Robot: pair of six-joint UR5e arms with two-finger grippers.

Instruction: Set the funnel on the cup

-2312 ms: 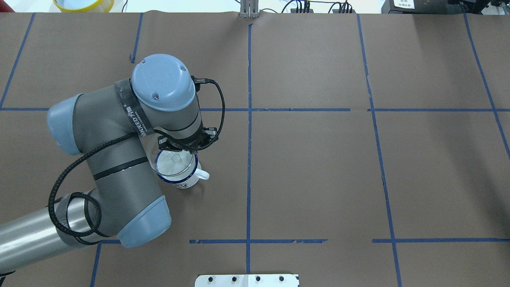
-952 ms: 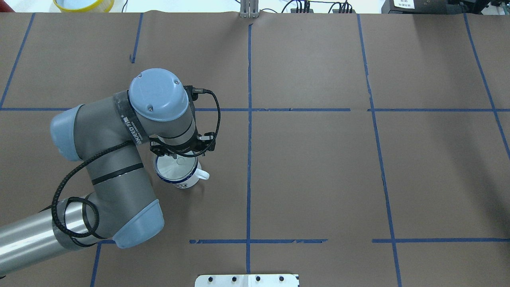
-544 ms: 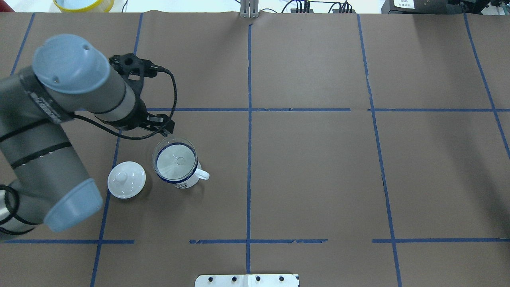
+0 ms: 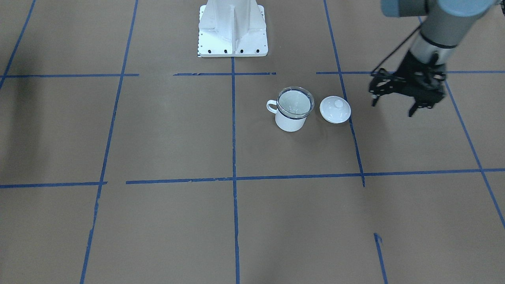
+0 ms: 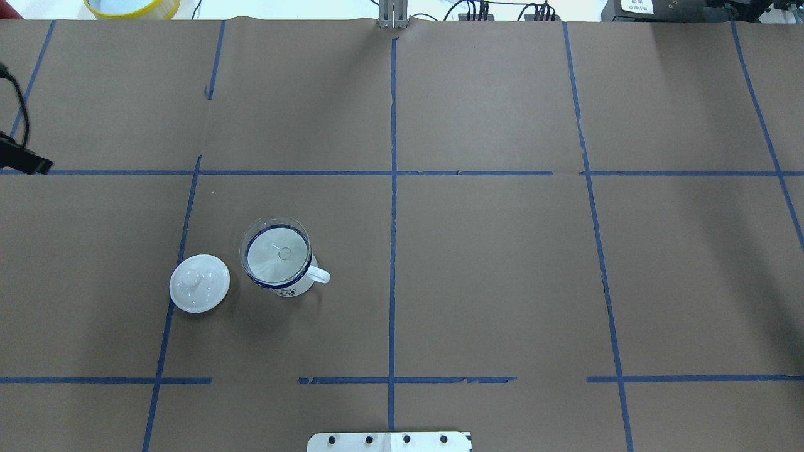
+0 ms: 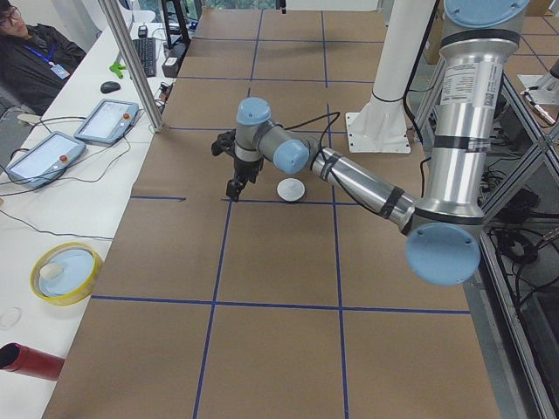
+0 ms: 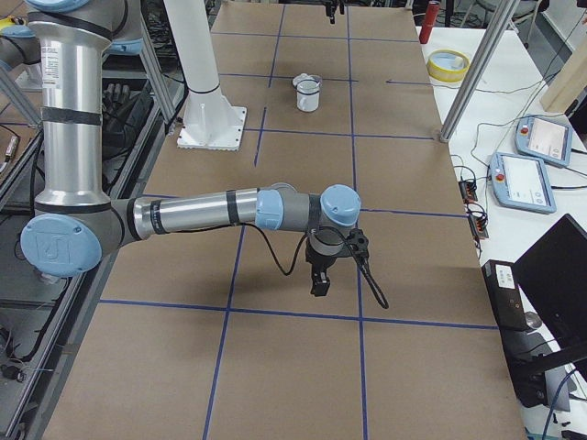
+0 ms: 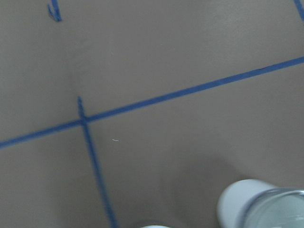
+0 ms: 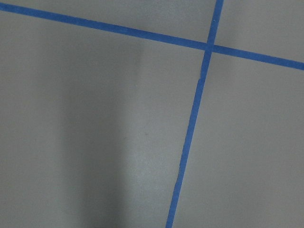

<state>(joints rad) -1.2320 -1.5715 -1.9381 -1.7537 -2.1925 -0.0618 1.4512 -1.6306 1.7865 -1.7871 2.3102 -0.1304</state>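
Note:
The clear funnel sits in the mouth of the white enamel mug, its rim resting on the mug's dark blue rim. Both show in the front view, the funnel on the mug, and at the lower right of the left wrist view. My left gripper is open and empty, raised off to the side beyond the lid, apart from the mug. Only a dark bit of it shows at the overhead view's left edge. My right gripper hangs over bare table far from the mug; I cannot tell whether it is open or shut.
A round white knobbed lid lies on the table beside the mug, on the left arm's side. A yellow bowl stands off the far left table edge. The robot's white base is behind the mug. Blue tape lines cross the brown table cover.
My left gripper let go of the funnel on the mug, then the arm swung away to the left, almost out of the overhead view. The lid beside the mug came into sight.

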